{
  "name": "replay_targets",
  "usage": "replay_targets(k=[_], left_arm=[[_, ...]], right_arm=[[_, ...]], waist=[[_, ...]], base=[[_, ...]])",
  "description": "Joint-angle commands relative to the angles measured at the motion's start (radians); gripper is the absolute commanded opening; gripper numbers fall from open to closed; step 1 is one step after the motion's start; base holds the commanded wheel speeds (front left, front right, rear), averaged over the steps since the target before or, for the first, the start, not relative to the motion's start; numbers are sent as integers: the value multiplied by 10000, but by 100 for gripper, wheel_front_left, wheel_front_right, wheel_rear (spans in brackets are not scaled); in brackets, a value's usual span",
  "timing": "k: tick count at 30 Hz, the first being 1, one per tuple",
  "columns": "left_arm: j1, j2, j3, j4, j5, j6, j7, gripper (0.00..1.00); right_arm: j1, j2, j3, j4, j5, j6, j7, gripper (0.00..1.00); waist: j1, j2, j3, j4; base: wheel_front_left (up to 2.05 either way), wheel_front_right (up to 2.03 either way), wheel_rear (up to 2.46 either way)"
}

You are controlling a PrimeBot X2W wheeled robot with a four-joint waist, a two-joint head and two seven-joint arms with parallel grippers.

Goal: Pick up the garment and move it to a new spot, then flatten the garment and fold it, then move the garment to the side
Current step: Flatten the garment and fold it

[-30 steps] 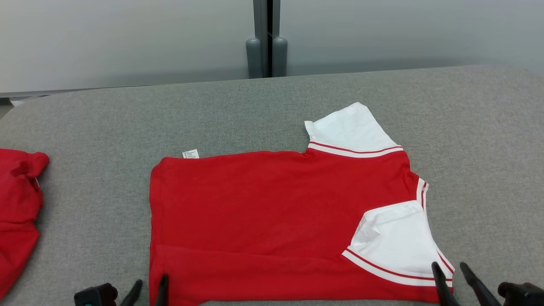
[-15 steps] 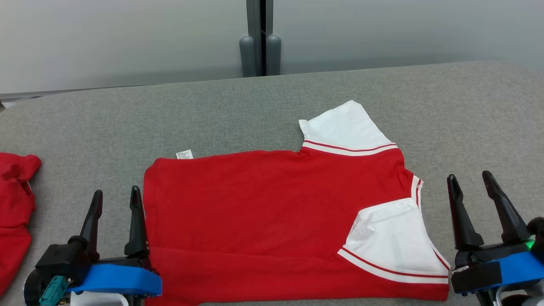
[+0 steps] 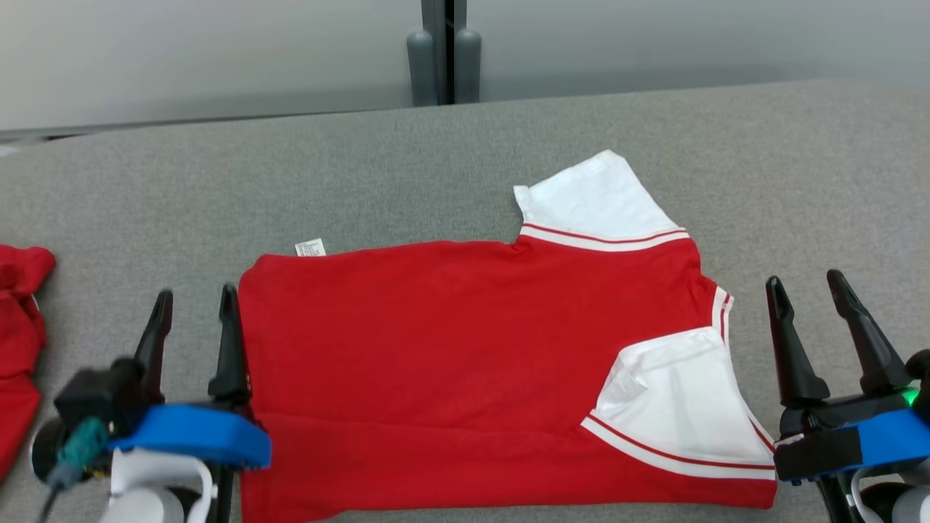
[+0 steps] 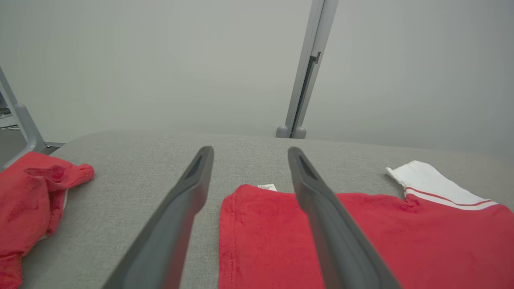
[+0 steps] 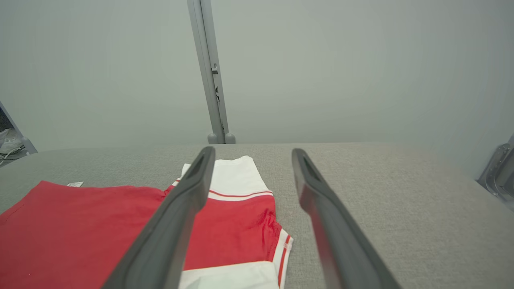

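Between the two dark fingers of the left gripper nothing is held. They stand wide apart, with the tips pointing to the far edge of the bench. The inner finger is just at the left edge of the shirt and the outer one is over bare grey surface. The inner one does not touch the cloth. The right gripper is also spread wide and empty. Its fingers are over bare bench, just beside the right edge of the shirt.

The shirt is red and lies flat in the middle of the bench, its long side parallel to the far edge. The far sleeve, white with a red stripe, sticks out toward the far edge. The near sleeve is folded in onto the red body. Along the near side a strip of red cloth is folded over, and its crease runs from left to right. A small white label peeps out at the far left corner of the shirt.

A broad band of bare bench lies behind the shirt up to the far edge, and more bare surface lies beyond the right gripper. Past the left gripper, a second red cloth lies crumpled near the left end of the bench, well apart from the shirt. Behind the far edge stands a grey post.
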Motion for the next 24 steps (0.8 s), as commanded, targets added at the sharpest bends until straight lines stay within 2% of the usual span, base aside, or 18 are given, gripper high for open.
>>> replay_targets(k=[1, 5, 13, 21, 22, 23, 24], left_arm=[[-382, 96, -41, 104, -97, -109, 182, 100], [-1692, 343, -49, 920, -533, -716, 970, 100], [-3712, 463, -71, 3900, -1520, -1790, 2257, 100], [-4885, 305, -322, 6507, -2074, -2522, 2990, 100], [-4944, 260, -405, 6745, -2122, -2596, 3085, 93], [-5001, 212, -478, 6960, -2202, -2677, 3174, 75], [-5073, 186, -526, 7126, -2220, -2737, 3177, 49]], right_arm=[[-230, -57, -13, -37, 71, 1, 40, 100], [-434, -72, 33, -91, 100, 1, 57, 100], [-897, -5, 312, 215, 288, 1, -99, 100], [-1135, -49, 248, 898, 516, 1, -206, 100], [-1186, -99, 225, 991, 547, 1, -221, 100], [-1234, -128, 206, 1126, 573, 1, -229, 100], [-1301, -170, 197, 1246, 603, 1, -245, 100]], waist=[[0, 0, 157, 78], [0, 0, 640, 69], [0, 0, 1379, -282], [0, 0, 1678, -444], [0, 0, 1683, -446], [0, 0, 1685, -447], [0, 0, 1683, -447]], base=[[0, 0, 0], [0, 0, 0], [0, 0, 0], [0, 0, 0], [0, 0, 0], [0, 0, 0], [0, 0, 0]])
